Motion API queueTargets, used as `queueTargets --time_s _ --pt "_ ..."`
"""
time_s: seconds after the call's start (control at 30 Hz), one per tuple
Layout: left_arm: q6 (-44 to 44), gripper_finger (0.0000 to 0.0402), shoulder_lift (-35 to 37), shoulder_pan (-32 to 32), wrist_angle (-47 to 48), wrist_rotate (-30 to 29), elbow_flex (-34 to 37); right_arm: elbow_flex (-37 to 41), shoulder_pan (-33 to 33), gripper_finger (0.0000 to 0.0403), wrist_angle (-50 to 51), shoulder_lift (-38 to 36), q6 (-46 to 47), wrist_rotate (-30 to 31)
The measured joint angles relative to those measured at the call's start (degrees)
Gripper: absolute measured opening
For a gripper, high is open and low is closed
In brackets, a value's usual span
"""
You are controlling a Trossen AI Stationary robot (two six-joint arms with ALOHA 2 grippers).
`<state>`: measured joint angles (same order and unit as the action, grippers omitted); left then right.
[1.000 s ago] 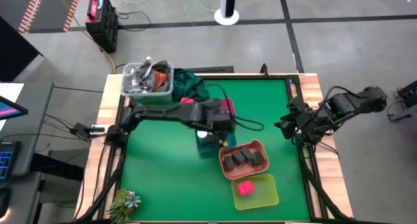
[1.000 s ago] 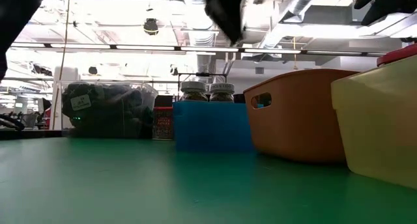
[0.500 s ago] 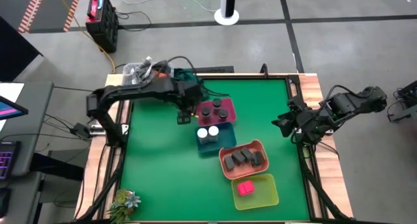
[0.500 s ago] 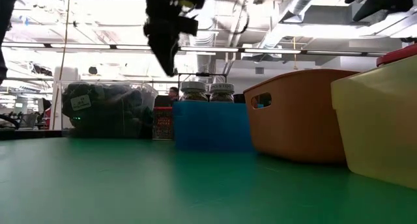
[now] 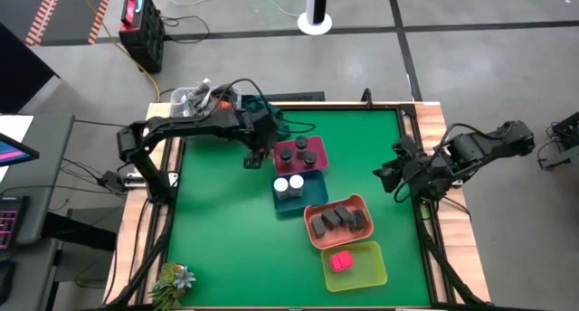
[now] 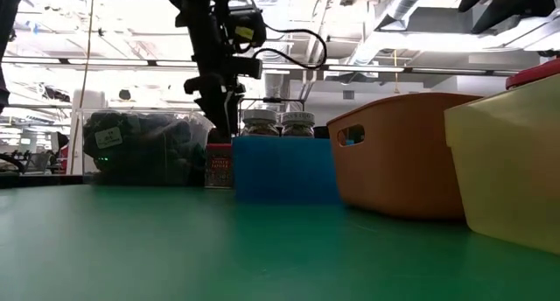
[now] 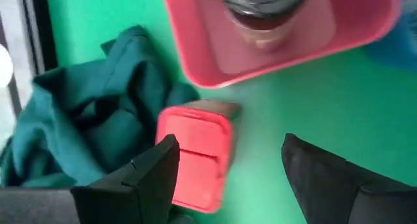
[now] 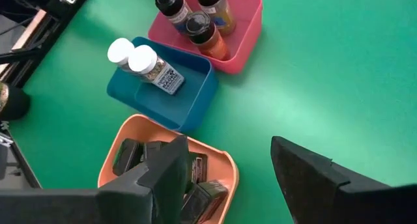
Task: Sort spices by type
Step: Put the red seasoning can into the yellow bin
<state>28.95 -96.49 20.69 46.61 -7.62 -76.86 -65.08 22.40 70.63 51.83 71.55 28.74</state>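
A bright pink block (image 7: 195, 152) stands on the green table between the pink tray (image 5: 312, 164) and a green cloth (image 7: 98, 113); it also shows in the low view (image 6: 219, 168). My left gripper (image 7: 228, 178) is open just above it and points down, with the block near one finger. The pink tray holds three dark-capped jars (image 8: 195, 15). The blue tray (image 5: 291, 202) holds two white-capped jars (image 8: 140, 60). The salmon tray (image 5: 315, 230) holds dark grey boxes (image 5: 339, 219). The yellow-green tray (image 5: 366, 268) holds a pink block (image 5: 340, 261). My right gripper (image 8: 228, 172) is open and empty near the table's right edge.
A clear bin of grey clutter (image 5: 204, 110) stands at the far left corner, next to the green cloth (image 5: 267, 119). A small plant (image 5: 174, 282) sits at the near left corner. Open green table lies to the left of the trays and at the far right.
My left gripper has gone from over the blue tray toward the table's far left, to the spot beside the pink tray, and has come down over the pink block. My right gripper has shifted a little toward the table's left.
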Motion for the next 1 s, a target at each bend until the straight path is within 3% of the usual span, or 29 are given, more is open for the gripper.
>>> queueTargets --time_s 0.37,0.67,1.0 --pt "1.88 0.0256 -0.13 7.85 0.05 8.72 -0.02 0.00 -0.01 0.0244 -0.60 2.90 1.08 -0.16" --pt "7.80 0.0256 -1.67 8.37 -1.46 12.65 -0.13 0.00 -0.09 0.0244 -1.31 3.15 2.43 -0.40" --pt "10.29 0.0256 -5.81 7.93 -1.73 7.46 -0.26 0.00 -0.09 0.0244 -2.60 3.15 3.82 -0.43"
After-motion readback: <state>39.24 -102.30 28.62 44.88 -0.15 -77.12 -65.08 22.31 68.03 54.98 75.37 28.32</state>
